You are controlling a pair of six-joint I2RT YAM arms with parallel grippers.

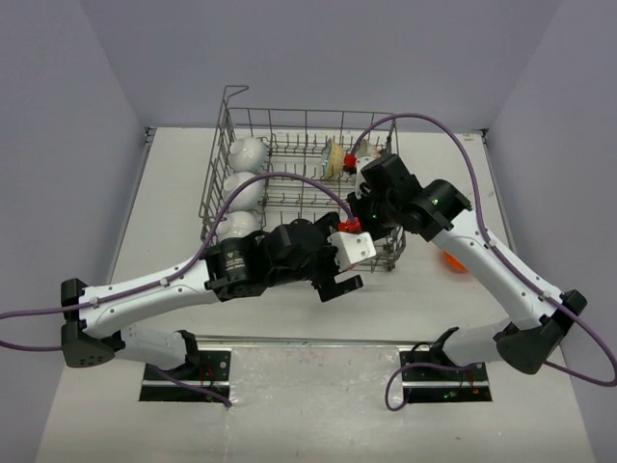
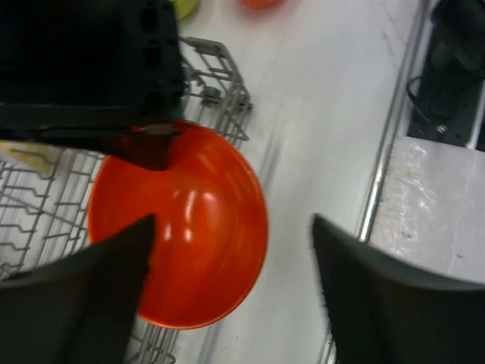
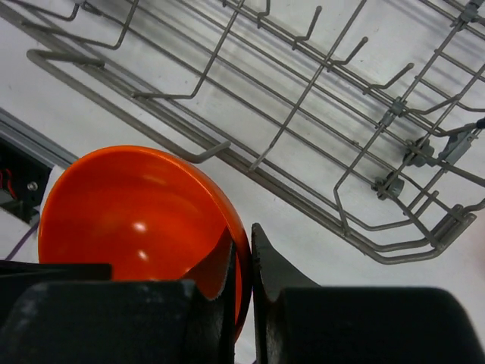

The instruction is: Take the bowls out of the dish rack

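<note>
**One orange bowl (image 3: pixel 136 220) pinched at the rim, at the near corner of the dish rack (image 1: pixel 299 145)**

Largest item: the dish rack, at the far middle of the table (image 1: pixel 174 193), with three white bowls (image 1: pixel 241 188) in its left row and a floral bowl (image 1: pixel 333 159) towards the back. The right gripper (image 3: pixel 242 241) is closed tight on the orange bowl's rim — one finger inside, one outside, no gap showing — and holds it on edge at the rack's near right corner. I cannot tell whether it is clear of the tines (image 3: pixel 204 154). The left gripper (image 2: pixel 233 224) hangs just beside the bowl, fingers spread wide with nothing between them. A second orange bowl (image 1: pixel 453 262) lies on the table to the right, well apart from the rack.

I judge the step in hand to be the carry-out. I would lift straight up until the lower rim is above the wires, then swing right — slowly, since a thin rim pinch may let the bowl swivel. I would hold the left arm out of that path.
</note>
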